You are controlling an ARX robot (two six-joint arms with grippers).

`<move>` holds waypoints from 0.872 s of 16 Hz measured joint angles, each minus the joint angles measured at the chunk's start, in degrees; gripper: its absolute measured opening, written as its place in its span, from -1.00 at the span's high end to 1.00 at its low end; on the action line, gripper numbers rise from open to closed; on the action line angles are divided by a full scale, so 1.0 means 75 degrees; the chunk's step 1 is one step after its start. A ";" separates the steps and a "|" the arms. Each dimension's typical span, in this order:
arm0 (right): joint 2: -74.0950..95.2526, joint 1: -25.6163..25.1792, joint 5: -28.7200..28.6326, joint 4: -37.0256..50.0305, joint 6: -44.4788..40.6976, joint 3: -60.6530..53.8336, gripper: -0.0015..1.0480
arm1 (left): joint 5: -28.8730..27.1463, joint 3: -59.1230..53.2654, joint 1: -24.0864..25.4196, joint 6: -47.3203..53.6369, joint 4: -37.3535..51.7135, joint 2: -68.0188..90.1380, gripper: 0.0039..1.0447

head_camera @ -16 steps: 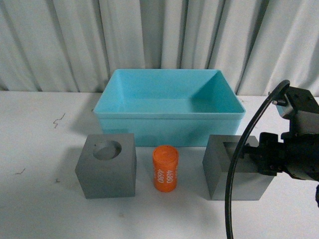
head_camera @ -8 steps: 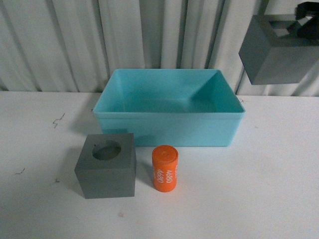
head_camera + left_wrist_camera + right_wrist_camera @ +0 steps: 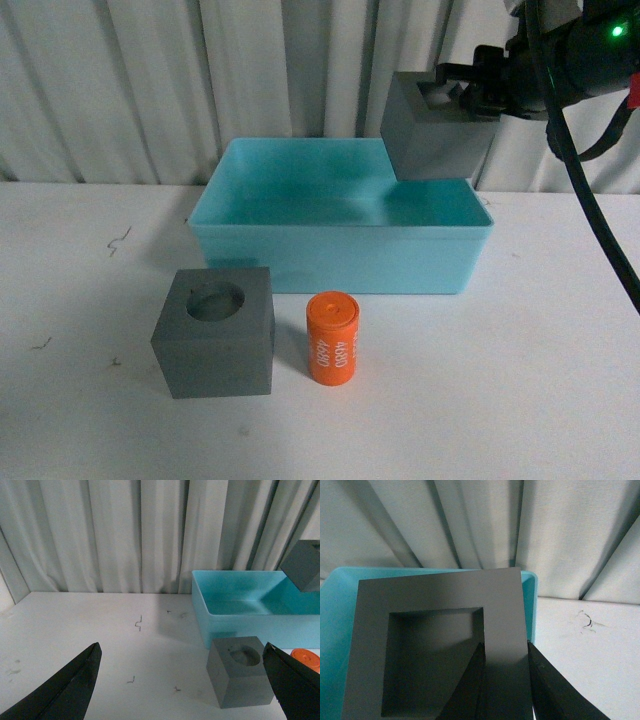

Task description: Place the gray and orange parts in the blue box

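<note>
Gray and matte, the cube with the round recess [image 3: 213,330] sits on the white table [image 3: 540,380] in front of the blue box [image 3: 340,262], toward the box's left end, recess up. Just beside it, not touching, the orange cylinder [image 3: 332,338] stands upright before the middle of the box's front wall. Its white print reads "4680", repeated and running along the side; I can read no other writing anywhere. The left gripper [image 3: 181,650] hangs off to the left of the box with its fingers spread wide and nothing between them. The box holds no parts that I can see. Above its right rear corner, clear of the rim, hangs the gray cube with the square recess [image 3: 432,130], gripped by the right gripper [image 3: 506,680]: one finger reaches into the recess and the other lies outside, pinching a single wall. The step in hand looks to be setting this cube down. To do it well, I would bring it inward from that corner toward the box's middle, lower it close to the floor, keep it level, and only then part the fingers, since a one-wall pinch could let it swing or tip against the rim. A pale curtain [image 3: 150,80] hangs behind the box.
</note>
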 joint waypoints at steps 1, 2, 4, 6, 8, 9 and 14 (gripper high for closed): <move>0.0178 0.0012 0.0090 0.0009 0.0093 0.0178 0.64 | 0.0000 0.0000 0.0000 0.0000 0.0003 0.0000 -0.88; 0.0388 0.0052 0.0187 0.0111 0.0312 0.0382 0.64 | 0.0000 0.0000 0.0000 0.0000 0.0000 0.0000 -0.88; 0.0595 0.0093 0.0294 0.0280 0.0688 0.0565 0.64 | 0.0000 0.0000 0.0000 0.0000 0.0000 0.0000 -0.88; 0.0761 0.0160 0.0356 0.0350 0.0944 0.0632 0.64 | 0.0000 0.0000 0.0000 0.0000 0.0000 0.0000 -0.88; 0.0848 0.0201 0.0370 0.0405 0.1180 0.0641 0.64 | 0.0000 0.0000 0.0000 0.0000 0.0000 0.0000 -0.88; 0.0874 0.0251 0.0379 0.0414 0.1288 0.0659 0.64 | 0.0000 0.0000 0.0000 0.0000 0.0000 0.0000 -0.88; 0.0889 0.0245 0.0667 0.0551 0.1714 0.0551 0.65 | 0.0000 0.0000 0.0000 0.0000 0.0000 0.0000 -0.88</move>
